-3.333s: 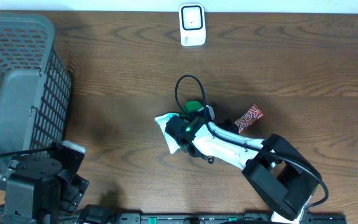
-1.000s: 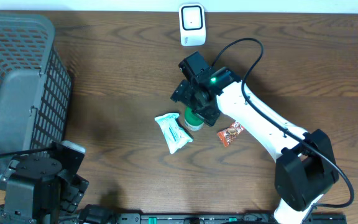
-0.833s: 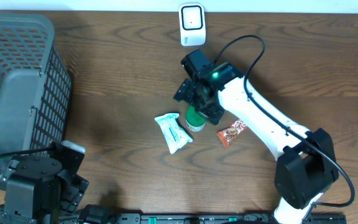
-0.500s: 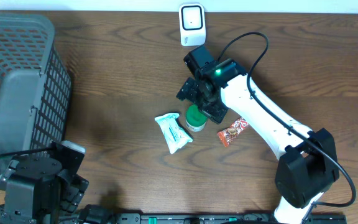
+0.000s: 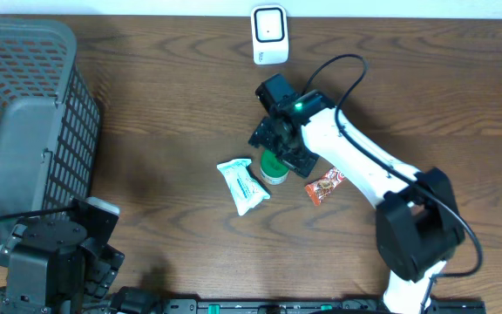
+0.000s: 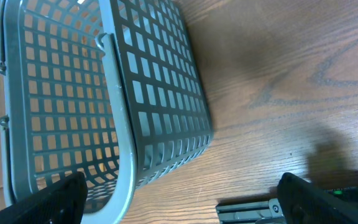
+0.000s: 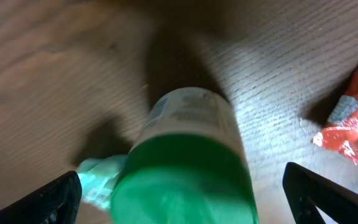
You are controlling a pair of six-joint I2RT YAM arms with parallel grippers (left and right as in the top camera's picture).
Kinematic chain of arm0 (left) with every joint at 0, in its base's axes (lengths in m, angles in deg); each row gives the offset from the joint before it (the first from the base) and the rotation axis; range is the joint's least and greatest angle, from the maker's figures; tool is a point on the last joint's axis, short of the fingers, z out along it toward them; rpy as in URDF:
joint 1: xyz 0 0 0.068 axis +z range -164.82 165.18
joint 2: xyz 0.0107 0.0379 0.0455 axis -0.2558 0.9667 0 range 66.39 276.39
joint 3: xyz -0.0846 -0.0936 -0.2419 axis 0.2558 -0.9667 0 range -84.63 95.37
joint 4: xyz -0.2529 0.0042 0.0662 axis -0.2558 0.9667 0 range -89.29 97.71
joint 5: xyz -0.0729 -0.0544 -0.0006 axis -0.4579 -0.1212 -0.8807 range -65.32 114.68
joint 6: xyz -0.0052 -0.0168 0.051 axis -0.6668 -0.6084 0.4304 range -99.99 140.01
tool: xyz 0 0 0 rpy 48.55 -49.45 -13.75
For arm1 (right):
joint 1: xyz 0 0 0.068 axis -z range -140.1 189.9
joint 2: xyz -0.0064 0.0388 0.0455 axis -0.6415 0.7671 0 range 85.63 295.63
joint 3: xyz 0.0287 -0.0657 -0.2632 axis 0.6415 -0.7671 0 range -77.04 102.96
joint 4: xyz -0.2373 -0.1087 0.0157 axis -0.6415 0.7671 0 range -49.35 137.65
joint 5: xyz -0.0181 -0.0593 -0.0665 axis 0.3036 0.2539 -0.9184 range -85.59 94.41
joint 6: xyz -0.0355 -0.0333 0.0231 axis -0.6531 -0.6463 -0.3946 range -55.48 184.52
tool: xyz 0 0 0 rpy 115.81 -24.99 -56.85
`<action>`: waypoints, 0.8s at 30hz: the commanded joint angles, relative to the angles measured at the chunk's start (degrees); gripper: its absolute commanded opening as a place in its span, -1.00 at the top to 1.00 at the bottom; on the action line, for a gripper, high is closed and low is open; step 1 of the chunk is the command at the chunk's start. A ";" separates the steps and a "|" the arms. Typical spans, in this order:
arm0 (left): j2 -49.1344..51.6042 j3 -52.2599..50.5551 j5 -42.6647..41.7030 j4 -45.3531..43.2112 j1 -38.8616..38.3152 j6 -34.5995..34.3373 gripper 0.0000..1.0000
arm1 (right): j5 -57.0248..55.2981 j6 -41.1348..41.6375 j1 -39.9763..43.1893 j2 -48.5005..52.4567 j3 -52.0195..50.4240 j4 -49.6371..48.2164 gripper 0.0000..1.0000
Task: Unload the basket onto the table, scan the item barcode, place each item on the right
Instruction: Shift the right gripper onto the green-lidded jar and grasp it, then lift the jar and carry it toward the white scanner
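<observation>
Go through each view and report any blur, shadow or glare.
Right wrist: the green-capped bottle looms out of focus, with a dark shadow above it; the red wrapper is soft too. Overhead: sharp, no glare. Left wrist: the basket is crisp, with a soft shadow on the table at right.

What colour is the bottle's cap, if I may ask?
Green cap, clearest from the right wrist.

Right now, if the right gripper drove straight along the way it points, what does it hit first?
The right gripper would most likely meet the green cap of the bottle, which sits dead centre between its open jaws in the wrist view. Depth is unclear, but nothing shows in between.
</observation>
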 commanded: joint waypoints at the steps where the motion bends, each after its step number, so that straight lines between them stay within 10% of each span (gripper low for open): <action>1: 0.00 0.35 -0.09 0.00 0.24 -0.57 -0.96 | 0.22 -0.66 -0.04 2.97 -0.68 -0.09 -0.98; 17: 0.00 0.35 -0.09 -0.02 0.24 -0.55 -0.96 | -2.62 -15.34 -0.20 3.21 -0.57 0.09 -0.08; 24: 0.00 0.35 -0.09 -0.02 0.24 -0.55 -0.96 | -7.19 -51.93 1.64 3.21 3.58 -0.46 -0.19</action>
